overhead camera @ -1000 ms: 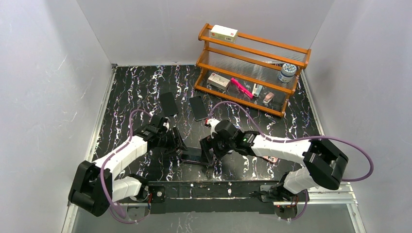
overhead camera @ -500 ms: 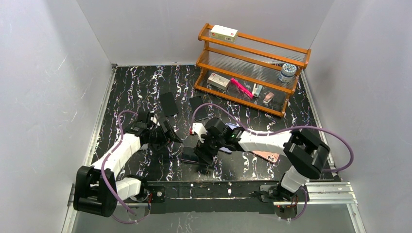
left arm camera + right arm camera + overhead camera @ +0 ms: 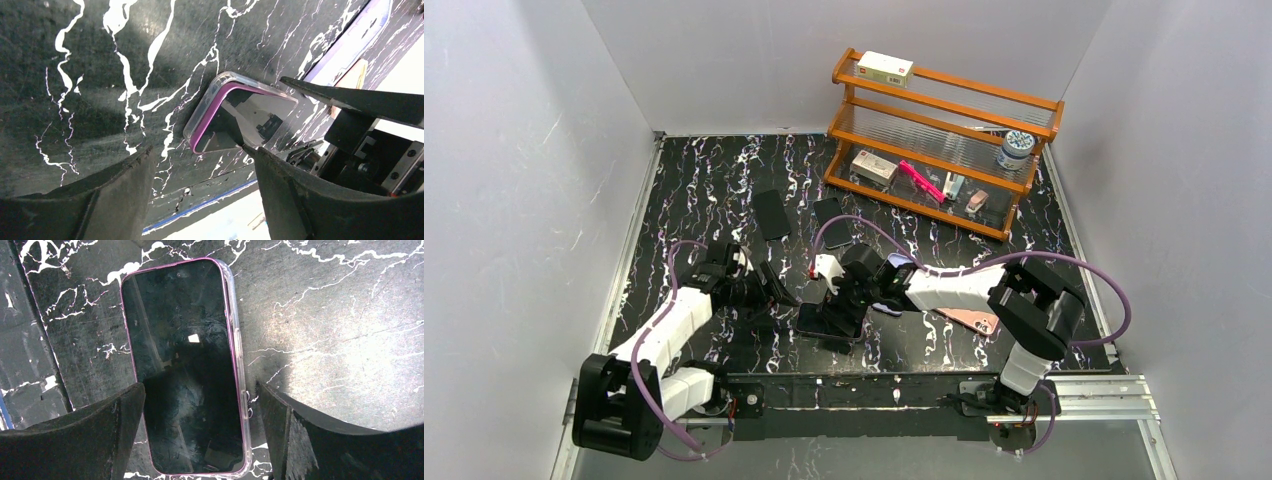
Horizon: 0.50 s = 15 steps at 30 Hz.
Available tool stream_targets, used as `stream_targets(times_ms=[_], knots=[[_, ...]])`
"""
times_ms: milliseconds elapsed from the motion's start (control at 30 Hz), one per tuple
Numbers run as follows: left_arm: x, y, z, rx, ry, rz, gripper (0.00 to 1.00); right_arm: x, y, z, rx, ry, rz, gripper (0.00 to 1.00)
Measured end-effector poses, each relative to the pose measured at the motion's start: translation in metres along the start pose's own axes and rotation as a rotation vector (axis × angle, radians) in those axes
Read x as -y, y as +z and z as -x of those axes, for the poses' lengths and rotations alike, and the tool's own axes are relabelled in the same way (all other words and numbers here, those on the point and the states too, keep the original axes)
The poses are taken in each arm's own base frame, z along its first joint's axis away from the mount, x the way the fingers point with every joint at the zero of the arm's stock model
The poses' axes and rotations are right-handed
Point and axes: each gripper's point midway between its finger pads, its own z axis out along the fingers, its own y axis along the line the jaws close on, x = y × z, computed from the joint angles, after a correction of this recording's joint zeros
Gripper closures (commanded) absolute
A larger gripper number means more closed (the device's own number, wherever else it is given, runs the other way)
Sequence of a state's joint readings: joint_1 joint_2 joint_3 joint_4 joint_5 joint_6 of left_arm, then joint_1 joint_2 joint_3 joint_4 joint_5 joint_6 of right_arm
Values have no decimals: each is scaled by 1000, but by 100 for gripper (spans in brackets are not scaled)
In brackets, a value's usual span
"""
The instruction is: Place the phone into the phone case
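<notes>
The phone [image 3: 182, 365] lies flat and screen up on the black marble table [image 3: 724, 180], seated in a clear phone case [image 3: 239, 365] that wraps its pink rim. In the top view the phone [image 3: 827, 322] is near the front edge. My right gripper [image 3: 200, 390] hangs open over its lower half, one finger on each long side, with a small gap to the case. My left gripper [image 3: 200, 150] is open just left of the phone [image 3: 235, 117], with its right fingertip close to a corner of the case. In the top view the left gripper [image 3: 776, 292] is beside the phone and the right gripper [image 3: 839, 303] is over it.
Two dark slabs [image 3: 772, 213] [image 3: 829, 212] lie farther back on the table. A rose-gold phone [image 3: 972, 320] lies in front of the right arm. A wooden rack [image 3: 944, 140] with small items stands at the back right. The table's front rail [image 3: 874, 385] runs close in front of the phone.
The right gripper has come down and now sits over the phone, its jaws slightly narrower. The left gripper has barely moved and is still just left of the phone.
</notes>
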<state>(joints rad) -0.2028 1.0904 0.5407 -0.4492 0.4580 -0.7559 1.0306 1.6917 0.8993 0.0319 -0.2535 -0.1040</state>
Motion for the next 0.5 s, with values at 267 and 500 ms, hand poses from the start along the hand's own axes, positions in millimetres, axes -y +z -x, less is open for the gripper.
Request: stream_targets(times_ms=[267,500], knots=[[-5,4,-18,-22,-30,-17,40,0,1,0,9,12,3,18],[5,15,-43,-57,-23,-46,67,18,-9,-7,16,177,18,22]])
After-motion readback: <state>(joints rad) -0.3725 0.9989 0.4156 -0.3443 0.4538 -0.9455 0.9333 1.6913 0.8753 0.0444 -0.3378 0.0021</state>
